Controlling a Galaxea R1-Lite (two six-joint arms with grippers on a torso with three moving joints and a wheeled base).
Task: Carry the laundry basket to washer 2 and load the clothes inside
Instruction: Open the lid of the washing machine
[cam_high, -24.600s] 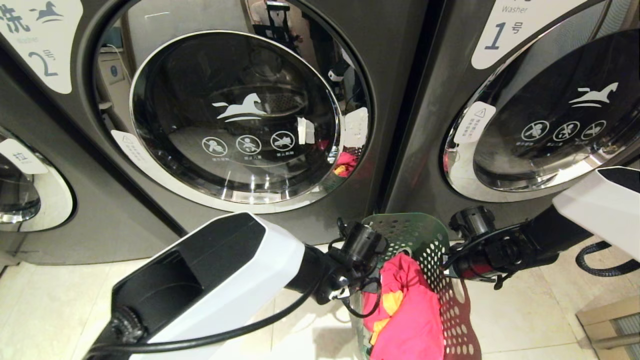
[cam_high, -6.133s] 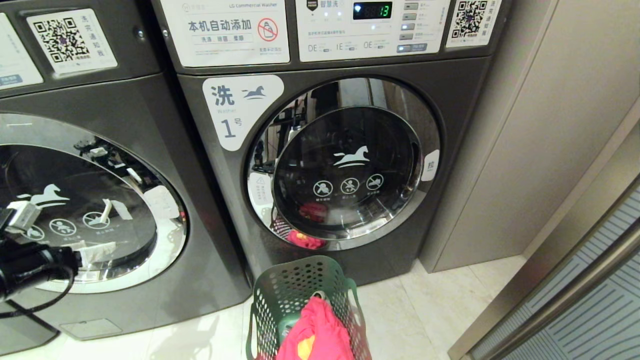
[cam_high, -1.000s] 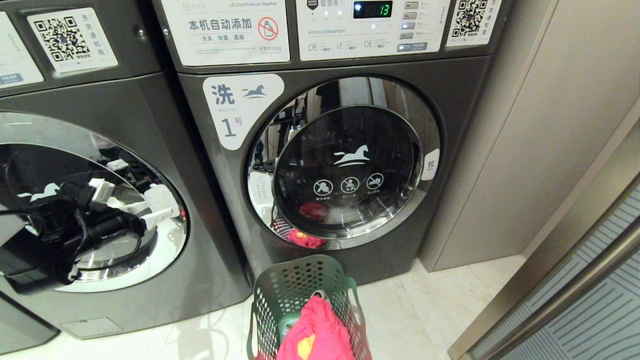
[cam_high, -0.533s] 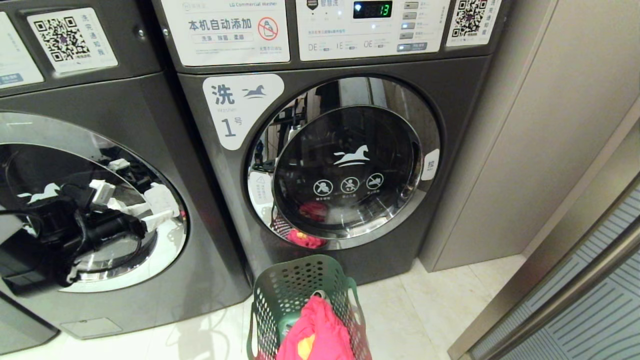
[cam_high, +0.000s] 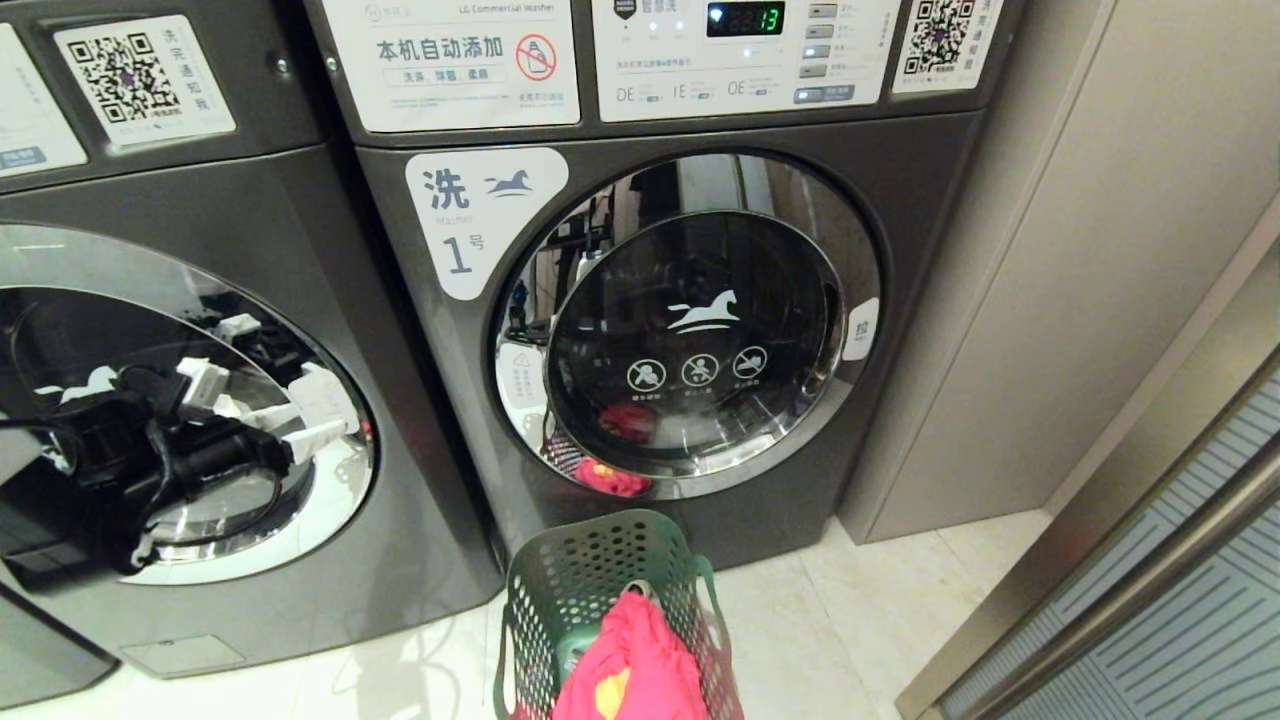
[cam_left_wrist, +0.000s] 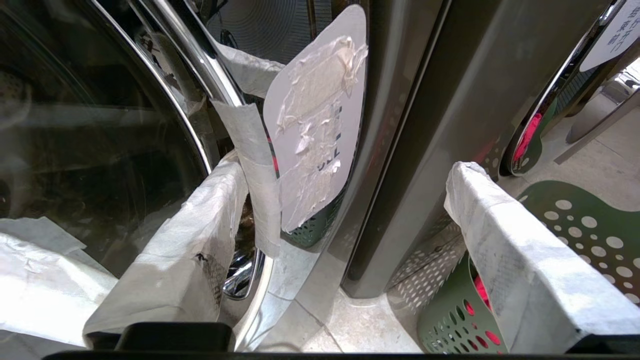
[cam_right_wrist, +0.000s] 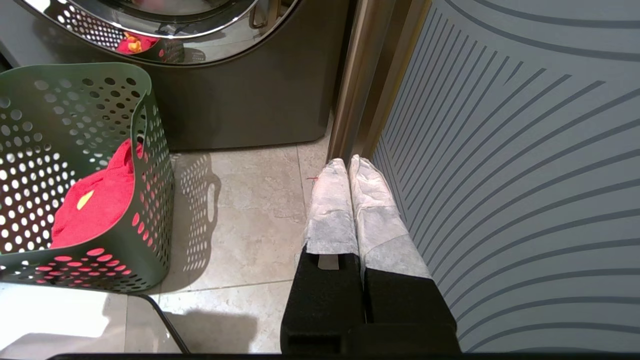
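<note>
Two dark grey front-load washers stand side by side on a pale tiled floor (cam_high: 860, 620). The washer labelled 1 (cam_high: 640, 300) fills the middle of the head view, its round chrome-rimmed door closed, with a grey wall panel (cam_high: 1080, 250) to its right. The laundry basket (cam_high: 590, 580), dark green with round perforations, sits on the floor right in front of that washer, and the clothes (cam_high: 630, 670), bright pink-red with a yellow patch, lie bundled inside it. Washer 2 (cam_high: 200, 300) stands to the left, its door also closed, with a white tape-covered label (cam_left_wrist: 315, 125) at the door's rim. The left gripper (cam_high: 290, 420) is at that door's right edge, jaws spread wide and empty, one finger (cam_left_wrist: 200, 240) beside the chrome rim. The right gripper (cam_right_wrist: 350, 175) hangs low over the floor next to a striped panel (cam_right_wrist: 525, 150), fingers pressed together, holding nothing.
</note>
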